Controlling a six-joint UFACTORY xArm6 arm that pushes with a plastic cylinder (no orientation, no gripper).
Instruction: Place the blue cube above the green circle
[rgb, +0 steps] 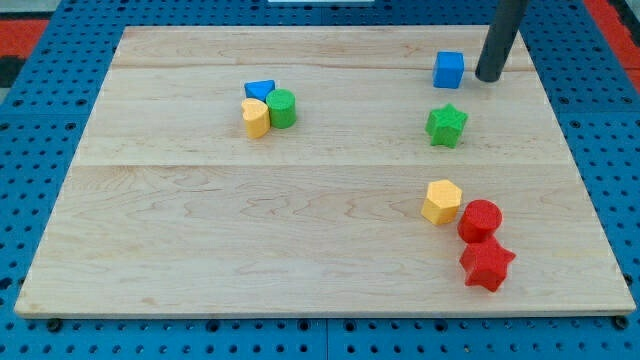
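Wooden desk on a blue pegboard surface. No claw on this arm, just a dark rod, so there is no released or clenched state to tell. My tip sits at the view's upper right, just beside the blue cube on its right side; a thin gap seems to show between them, but contact cannot be told for sure.

The blue cube is near the desk's top edge, right of centre. Green star lies below it, apart from it.

Green circle is well apart from the cube, at the view's upper left-centre. It sits in a tight cluster: a blue block, shape unclear, maybe triangular, touching at its upper left, and a yellow block, roughly heart-shaped, touching at its left.

Lower right: yellow hexagon, with a red circle just beside it at lower right, and a red star below, touching the red circle.
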